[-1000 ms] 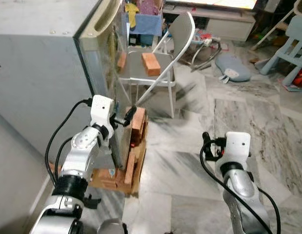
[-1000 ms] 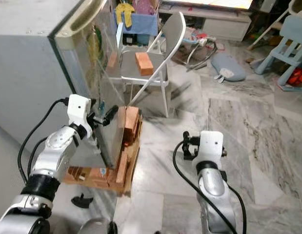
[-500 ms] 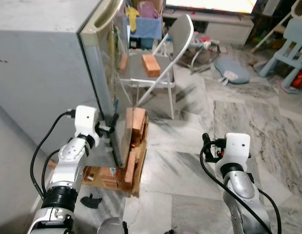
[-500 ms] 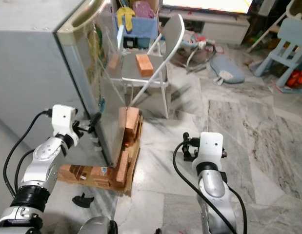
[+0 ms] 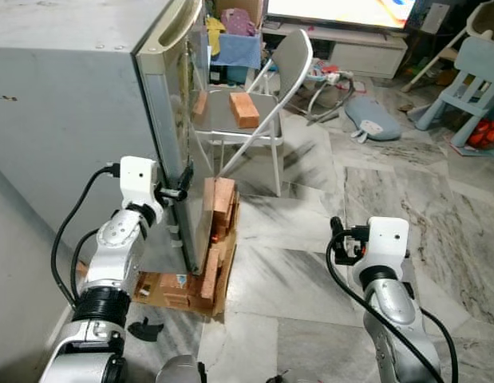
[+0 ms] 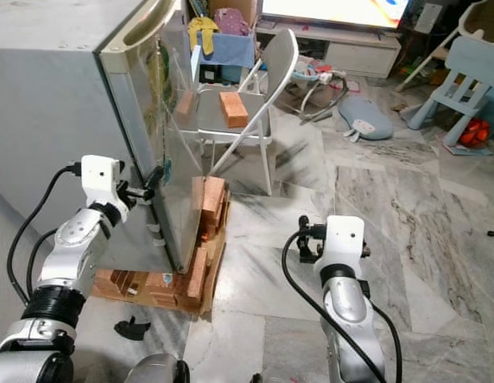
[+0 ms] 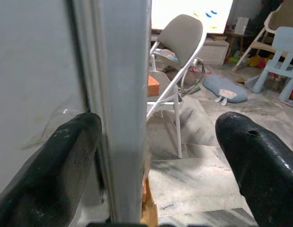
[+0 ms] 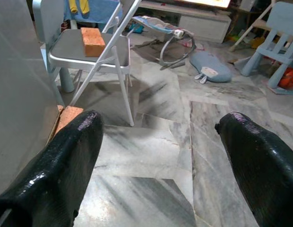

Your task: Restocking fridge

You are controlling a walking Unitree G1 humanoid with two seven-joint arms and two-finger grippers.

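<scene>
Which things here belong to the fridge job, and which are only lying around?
Part of the job:
- fridge
- fridge door, its edge between the open fingers of the left end effector
- right end effector, open and holding nothing

Just lying about:
- folding chair with a brick on its seat
- stacked bricks beside the fridge
- blue child's chair
- grey cushion

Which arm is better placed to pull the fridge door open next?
Left. The left gripper sits at the edge of the fridge door, open fingers straddling it in the left wrist view. The right gripper is open over bare floor, away from the fridge.
</scene>
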